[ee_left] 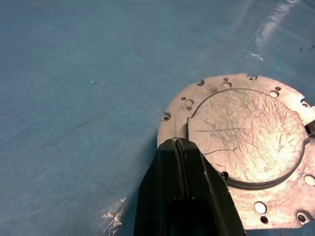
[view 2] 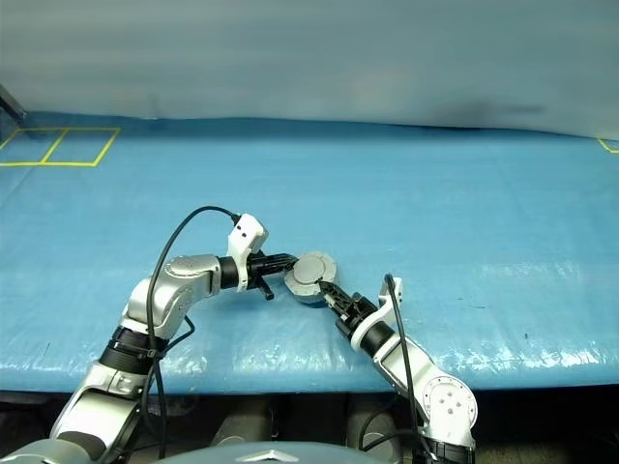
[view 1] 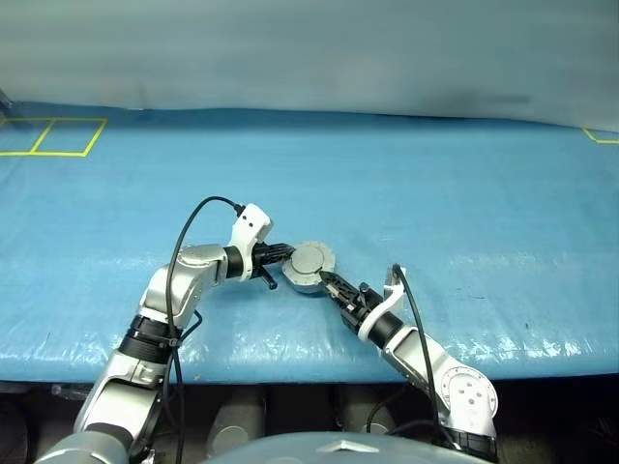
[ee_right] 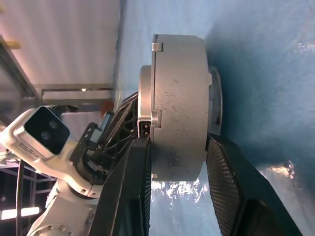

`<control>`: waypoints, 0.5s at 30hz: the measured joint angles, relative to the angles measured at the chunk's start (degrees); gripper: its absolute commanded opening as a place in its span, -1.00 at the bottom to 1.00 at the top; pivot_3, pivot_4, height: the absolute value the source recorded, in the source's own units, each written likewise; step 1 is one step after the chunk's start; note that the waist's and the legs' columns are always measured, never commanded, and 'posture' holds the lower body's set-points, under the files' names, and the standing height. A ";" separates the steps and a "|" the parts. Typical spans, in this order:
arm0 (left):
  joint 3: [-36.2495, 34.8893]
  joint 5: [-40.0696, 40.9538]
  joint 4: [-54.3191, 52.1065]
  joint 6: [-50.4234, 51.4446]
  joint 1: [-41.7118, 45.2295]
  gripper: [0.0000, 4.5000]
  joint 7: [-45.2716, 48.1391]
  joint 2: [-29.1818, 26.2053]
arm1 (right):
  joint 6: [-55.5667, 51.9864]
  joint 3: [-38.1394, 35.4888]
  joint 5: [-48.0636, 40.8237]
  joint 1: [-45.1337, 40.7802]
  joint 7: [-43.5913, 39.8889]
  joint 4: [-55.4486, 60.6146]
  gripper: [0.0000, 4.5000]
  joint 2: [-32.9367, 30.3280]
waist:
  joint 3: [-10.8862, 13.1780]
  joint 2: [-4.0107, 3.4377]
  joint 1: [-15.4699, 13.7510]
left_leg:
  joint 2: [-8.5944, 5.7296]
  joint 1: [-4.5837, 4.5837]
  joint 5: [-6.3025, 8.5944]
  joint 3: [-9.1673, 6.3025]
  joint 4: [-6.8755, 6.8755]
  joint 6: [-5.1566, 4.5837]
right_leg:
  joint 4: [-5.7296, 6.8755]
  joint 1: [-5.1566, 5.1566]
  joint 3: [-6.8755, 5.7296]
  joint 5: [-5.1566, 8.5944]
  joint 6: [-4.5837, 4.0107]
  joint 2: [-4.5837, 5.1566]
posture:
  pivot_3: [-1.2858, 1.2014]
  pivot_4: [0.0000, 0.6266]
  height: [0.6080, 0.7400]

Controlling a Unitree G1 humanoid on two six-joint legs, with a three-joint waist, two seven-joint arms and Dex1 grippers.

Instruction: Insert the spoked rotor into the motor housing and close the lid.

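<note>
right gripper [view 1: 327, 282] nearest, fingers straddling motor housing [view 1: 309, 268] sidewall, one pad apart from it, grip unconfirmed. left gripper [view 1: 287, 254] shut on nothing, tips against housing's top by lid's edge. lid [ee_left: 246, 135] already seated, likely bracing for press.

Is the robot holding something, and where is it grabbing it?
Yes. The right end effector holds the motor housing with the lid on. The left end effector touches the housing by the lid's edge with closed tips; the right end effector clamps across its flat faces.

Blue sheet [view 1: 406, 184], yellow floor markings [view 1: 58, 135]
</note>
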State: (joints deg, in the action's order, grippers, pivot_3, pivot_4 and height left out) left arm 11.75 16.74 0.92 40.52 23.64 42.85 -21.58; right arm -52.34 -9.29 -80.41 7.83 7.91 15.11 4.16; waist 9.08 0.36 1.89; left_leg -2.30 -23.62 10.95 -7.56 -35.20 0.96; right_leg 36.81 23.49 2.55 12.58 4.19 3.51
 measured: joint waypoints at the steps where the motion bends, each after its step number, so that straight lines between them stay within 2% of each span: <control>1: -0.01 -0.04 0.00 0.00 0.00 -1.00 0.00 0.05 | 0.29 0.08 -0.16 0.09 0.00 -0.04 -0.44 -0.02 | 0.00 0.00 0.01 | 0.00 -0.01 0.00 -0.01 0.00 0.00 | 0.00 0.00 -0.01 0.00 0.00 0.00 | 0.03 -0.52 1.00; 9: -0.63 0.00 -0.01 0.01 -0.13 -1.00 -0.06 0.38 | 1.05 1.01 -0.91 0.42 0.33 -0.23 -0.44 -0.20 | 0.00 0.00 0.17 | 0.01 -0.01 0.00 -0.01 0.00 0.00 | 0.01 0.01 -0.01 0.00 0.00 -0.01 | 0.03 -0.52 1.00; 12: -2.43 0.56 -0.37 -0.04 -0.97 -1.00 -1.20 1.93 | 1.19 1.25 -1.22 0.43 0.48 -0.22 -0.44 -0.20 | 0.02 -0.02 0.20 | 0.01 -0.04 0.00 -0.01 0.00 0.00 | 0.00 0.05 -0.01 0.00 0.00 -0.01 | 0.03 -0.52 1.00; 15: -7.03 3.17 -2.91 -0.11 -3.50 -1.00 -4.71 5.80 | 1.96 1.51 -1.74 0.55 0.58 -0.17 -0.44 -0.21 | 0.10 -0.06 0.26 | 0.02 -0.15 0.00 -0.02 0.01 0.00 | 0.00 0.16 0.00 -0.01 0.01 0.00 | 0.03 -0.52 1.00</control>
State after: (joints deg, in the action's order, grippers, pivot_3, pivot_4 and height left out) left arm 4.72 19.91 -1.99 40.41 20.14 38.14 -15.78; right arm -50.39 -7.77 -82.15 8.38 8.49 14.94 3.96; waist 9.17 0.30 2.15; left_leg -2.27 -23.77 10.95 -7.58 -35.19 0.96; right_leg 36.81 23.65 2.55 12.57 4.19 3.51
